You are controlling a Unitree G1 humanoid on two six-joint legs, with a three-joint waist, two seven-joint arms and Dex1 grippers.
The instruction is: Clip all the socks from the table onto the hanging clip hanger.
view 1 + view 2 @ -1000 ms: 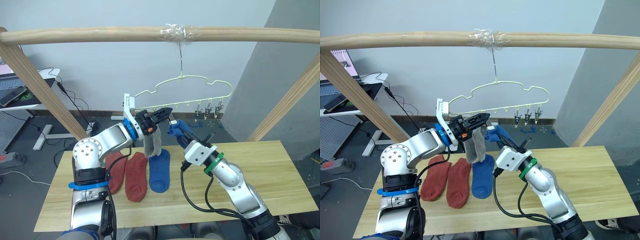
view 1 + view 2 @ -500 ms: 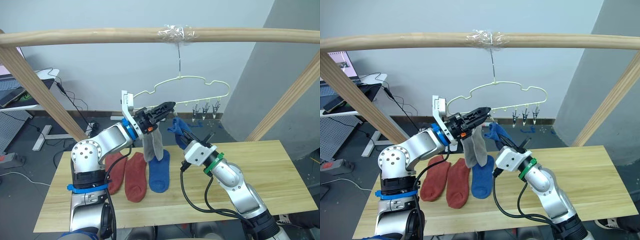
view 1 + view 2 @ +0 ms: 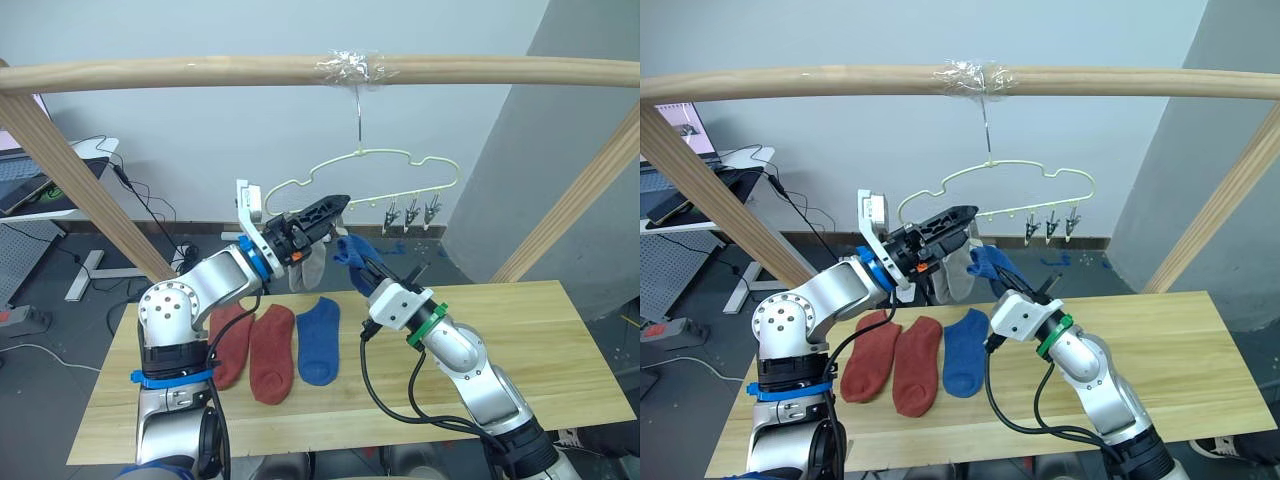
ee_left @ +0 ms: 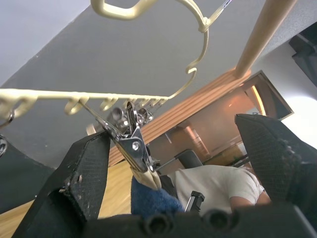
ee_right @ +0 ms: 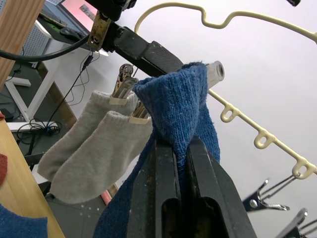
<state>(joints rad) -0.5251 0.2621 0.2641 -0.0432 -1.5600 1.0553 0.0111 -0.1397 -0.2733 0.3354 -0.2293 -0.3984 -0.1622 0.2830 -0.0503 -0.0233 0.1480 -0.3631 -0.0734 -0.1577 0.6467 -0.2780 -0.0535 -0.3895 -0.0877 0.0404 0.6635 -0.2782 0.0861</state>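
A pale yellow-green clip hanger (image 3: 385, 160) is seen hung by its metal hook from a taped wooden pole (image 3: 200, 70), above the far edge of the light wooden table (image 3: 560, 340).

Left gripper (image 3: 322, 212): raised to the hanger's lower bar, fingers (image 4: 84, 173) spread wide on either side of a metal clip (image 4: 134, 146), as shown in the left wrist view. No sock is held between them.

Two light grey socks (image 5: 94, 144) are seen hanging from clips at the left end of the bar, just behind the left gripper; in the head views they overlap, so they are probably side by side.

Right gripper (image 5: 176, 148): fingers closed narrow on a blue sock (image 5: 181, 106), which is held up just below the bar, next to the grey pair. Whether it touches a clip cannot be told.

Three empty clips (image 3: 410, 212) are seen hanging at the right end of the bar.

Flat on the table, in a row: two rust-red socks (image 3: 255, 345) touching each other, and a second blue sock (image 3: 320, 340) just beside them on the right
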